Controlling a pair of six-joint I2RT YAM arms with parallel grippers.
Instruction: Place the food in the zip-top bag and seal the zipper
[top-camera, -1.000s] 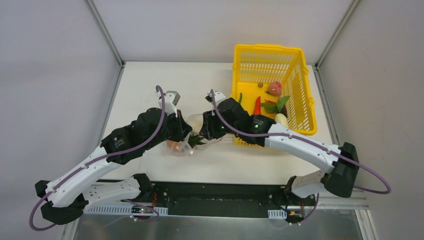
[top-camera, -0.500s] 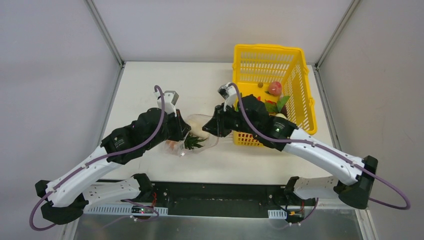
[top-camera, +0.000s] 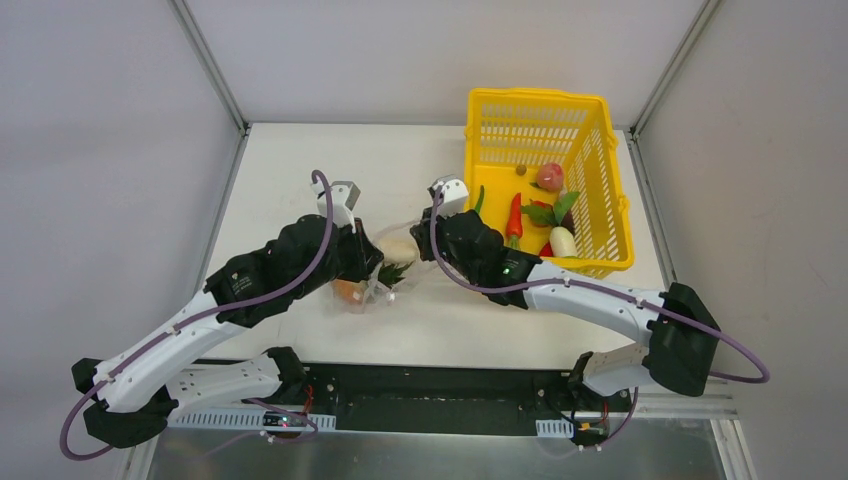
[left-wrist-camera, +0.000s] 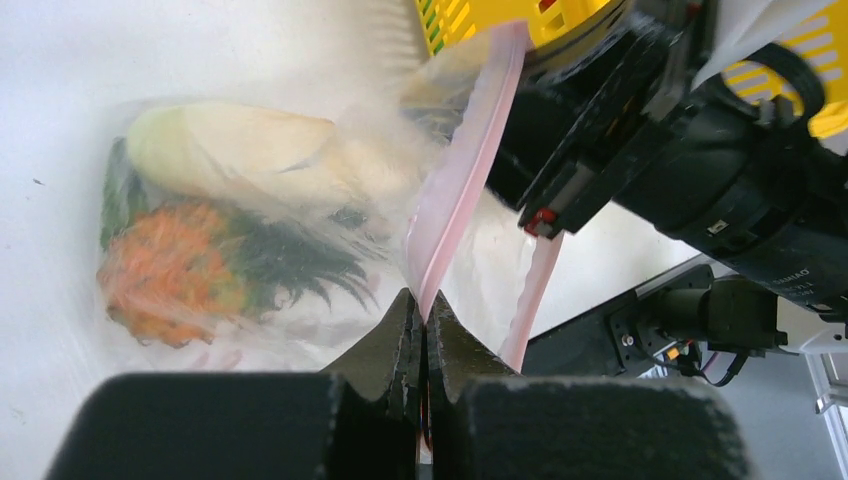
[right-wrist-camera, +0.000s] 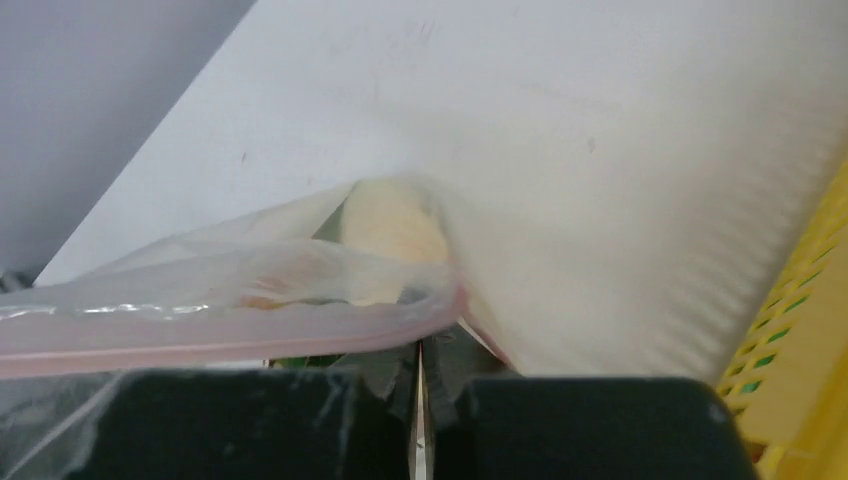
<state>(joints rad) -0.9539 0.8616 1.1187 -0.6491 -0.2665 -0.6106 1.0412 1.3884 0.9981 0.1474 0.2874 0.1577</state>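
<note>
1. My left claw (left-wrist-camera: 424, 306) is closed, pinching one end of the pink zipper (left-wrist-camera: 462, 185) on the clear bag (top-camera: 372, 290).
2. My right claw (right-wrist-camera: 420, 352) is closed too, beside the same pink strip at the end nearer the basket (top-camera: 535, 96).
3. The bag sits around the middle of the table (top-camera: 300, 170), between the two claws and just left of the basket. Its mouth edge is held up off the surface.
4. Inside the bag I see a white radish (left-wrist-camera: 240, 150), an orange piece (left-wrist-camera: 160, 275) and dark green leaves (left-wrist-camera: 290, 265), all lying at the bottom.
5. I cannot tell whether the zipper is pressed shut along its length.
6. The basket stands at the table's far right corner. It holds a red pepper (top-camera: 514, 215), another white radish (top-camera: 562, 240) and a pinkish round piece (top-camera: 549, 177).
</note>
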